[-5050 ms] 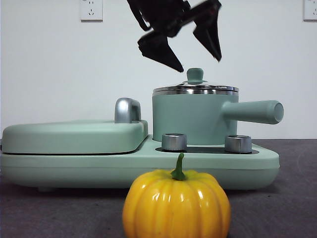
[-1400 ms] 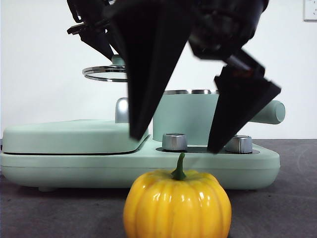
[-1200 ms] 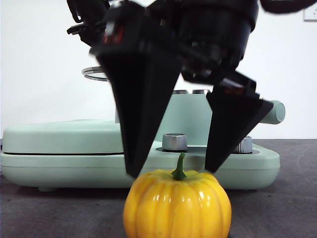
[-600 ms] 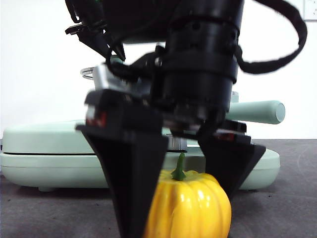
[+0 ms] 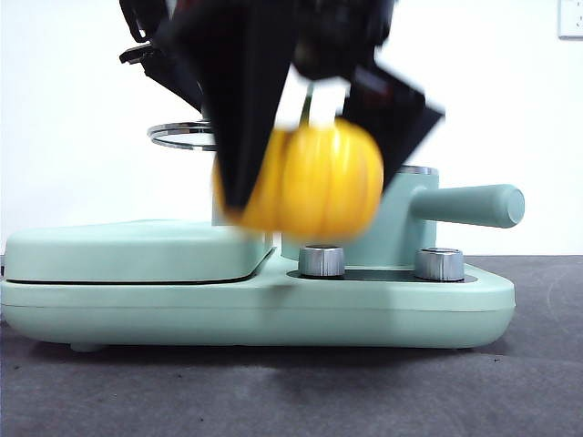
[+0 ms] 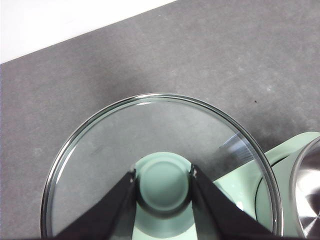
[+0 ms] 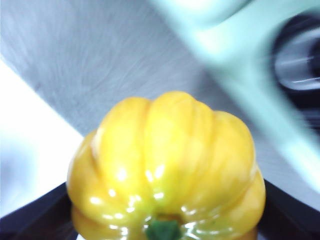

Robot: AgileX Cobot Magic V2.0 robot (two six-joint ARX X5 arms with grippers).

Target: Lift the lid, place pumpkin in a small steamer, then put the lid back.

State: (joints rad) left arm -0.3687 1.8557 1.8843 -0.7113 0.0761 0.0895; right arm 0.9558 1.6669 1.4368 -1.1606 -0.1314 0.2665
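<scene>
Right claw (image 5: 314, 118) jaws are closed on the pumpkin (image 5: 305, 177), which is held clear of the counter (image 5: 291, 391), with the steamer (image 5: 405, 214) just behind it. Left claw (image 6: 162, 182) jaws are clamped on the lid (image 6: 160, 150) knob, the lid hanging level beneath them. The pumpkin should be centred over the open steamer, lowered stem up, and released gently. Only the front view shows the height; the ribbing is shown by both the front view and the right wrist view.

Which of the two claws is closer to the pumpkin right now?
The right. The right gripper is clamped on the pumpkin, lifted in front of the small steamer. The left gripper holds the lid off to the side.
</scene>
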